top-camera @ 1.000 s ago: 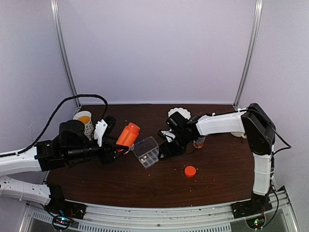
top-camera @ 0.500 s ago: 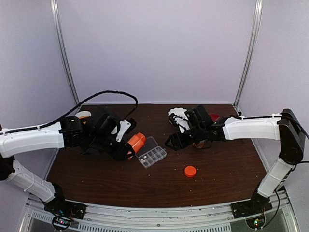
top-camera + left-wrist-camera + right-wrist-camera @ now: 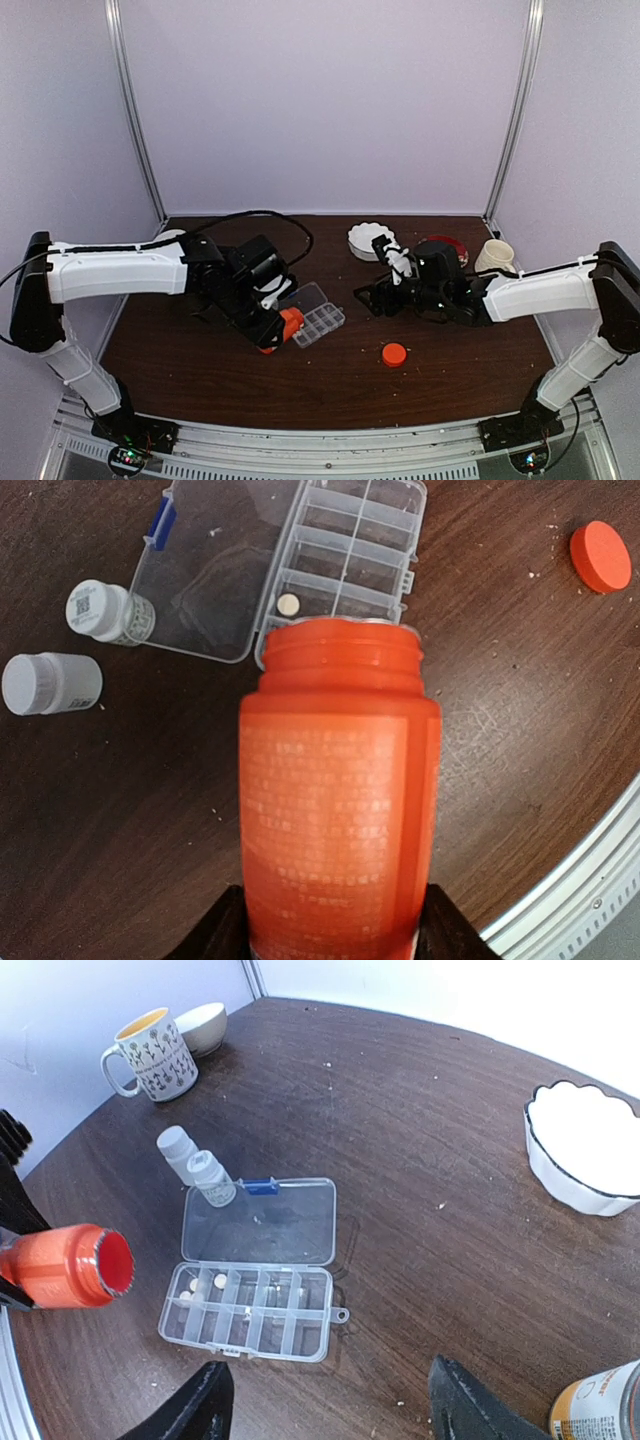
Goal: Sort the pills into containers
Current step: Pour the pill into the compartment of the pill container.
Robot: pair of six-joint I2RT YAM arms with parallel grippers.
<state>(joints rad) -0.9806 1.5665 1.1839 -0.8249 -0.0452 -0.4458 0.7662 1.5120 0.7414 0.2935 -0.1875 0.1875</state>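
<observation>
Pouring step: my left gripper [image 3: 332, 935] pinches the open orange plastic bottle [image 3: 340, 810].
At 12 o'clock of its mouth sits the clear plastic compartment box [image 3: 352, 542]; tip gently next. My right gripper [image 3: 325, 1400] is spread, empty.

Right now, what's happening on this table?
The left fingers grip an uncapped orange bottle, tipped on its side with its mouth toward the open organizer box. A few pills already sit in the box's compartments. The right fingers are open and empty, hovering over the table to the right of the box. The orange cap lies apart on the table, nearer the arm bases.
</observation>
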